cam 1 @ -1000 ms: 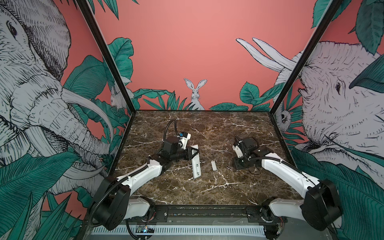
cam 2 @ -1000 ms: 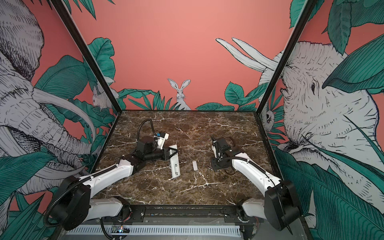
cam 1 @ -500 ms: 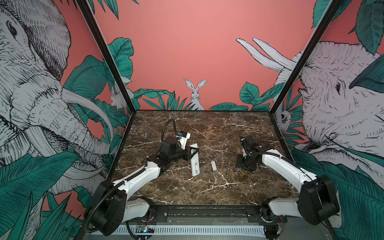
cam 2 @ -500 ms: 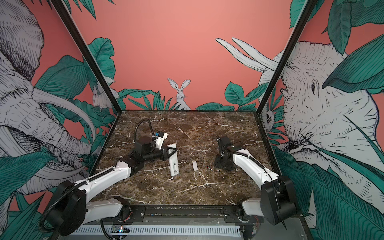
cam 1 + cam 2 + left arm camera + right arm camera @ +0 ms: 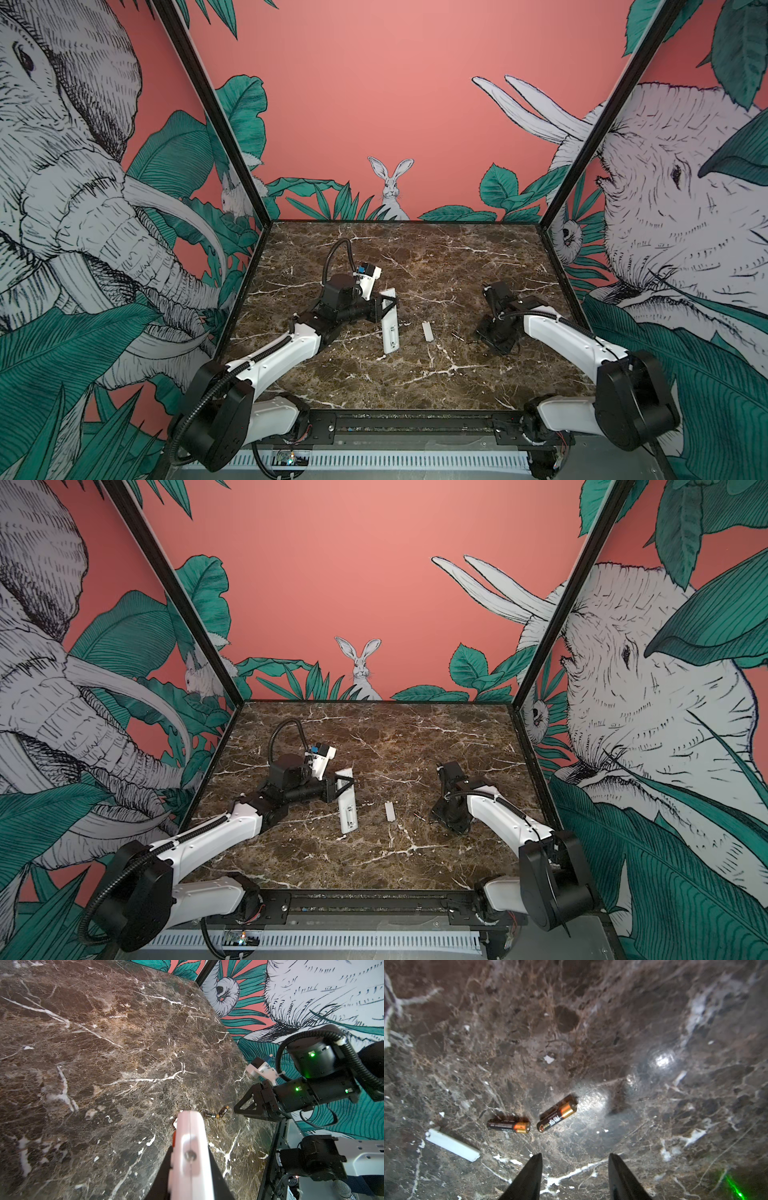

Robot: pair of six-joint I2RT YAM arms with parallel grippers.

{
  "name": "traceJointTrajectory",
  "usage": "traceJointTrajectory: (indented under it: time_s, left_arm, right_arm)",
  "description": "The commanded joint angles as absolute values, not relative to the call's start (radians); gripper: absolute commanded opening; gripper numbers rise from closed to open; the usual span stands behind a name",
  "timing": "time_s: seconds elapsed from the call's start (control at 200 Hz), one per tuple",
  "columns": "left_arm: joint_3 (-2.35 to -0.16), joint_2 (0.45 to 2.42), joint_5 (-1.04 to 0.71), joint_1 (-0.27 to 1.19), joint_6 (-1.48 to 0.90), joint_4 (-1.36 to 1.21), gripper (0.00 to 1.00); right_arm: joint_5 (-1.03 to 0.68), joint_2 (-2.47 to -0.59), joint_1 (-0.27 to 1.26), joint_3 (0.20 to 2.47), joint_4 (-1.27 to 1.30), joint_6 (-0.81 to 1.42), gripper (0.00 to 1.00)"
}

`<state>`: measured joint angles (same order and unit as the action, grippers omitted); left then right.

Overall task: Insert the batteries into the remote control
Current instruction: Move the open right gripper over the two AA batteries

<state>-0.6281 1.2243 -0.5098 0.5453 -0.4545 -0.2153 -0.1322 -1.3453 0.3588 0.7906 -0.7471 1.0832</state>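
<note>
Left gripper [image 5: 386,309] clenched on the white remote control [image 5: 390,332], beside the cover plate [image 5: 427,331] on the marble table [image 5: 457,374]. Right gripper [image 5: 575,1157] parted and empty, hovering just short of 2 batteries [image 5: 557,1116] lying almost tip to tip; a closing finger may send 1 rolling away

The right gripper [image 5: 575,1154] has swung outward and tipped down over the batteries [image 5: 557,1116], fingers [image 5: 529,1176] spread wider.

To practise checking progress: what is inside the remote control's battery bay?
Both batteries lie on the table before the right gripper, so not inside. The remote control, held by the left gripper, shows only a shadowed slot; its depths are too small to see.
</note>
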Motion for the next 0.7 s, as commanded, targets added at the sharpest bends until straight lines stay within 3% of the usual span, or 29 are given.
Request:
traceJointTrajectory:
  time_s: [0.0,0.695]
  left_arm:
    - [-0.615,1.203,-0.530,0.535,-0.439,-0.249,0.00]
    - [-0.607,1.178,-0.529,0.525,-0.436,-0.236,0.00]
  right_arm:
    - [-0.117,-1.381,0.353,0.825,-0.718,1.132,0.53]
    - [-0.102,-1.459,0.353,0.820,-0.684,1.134,0.51]
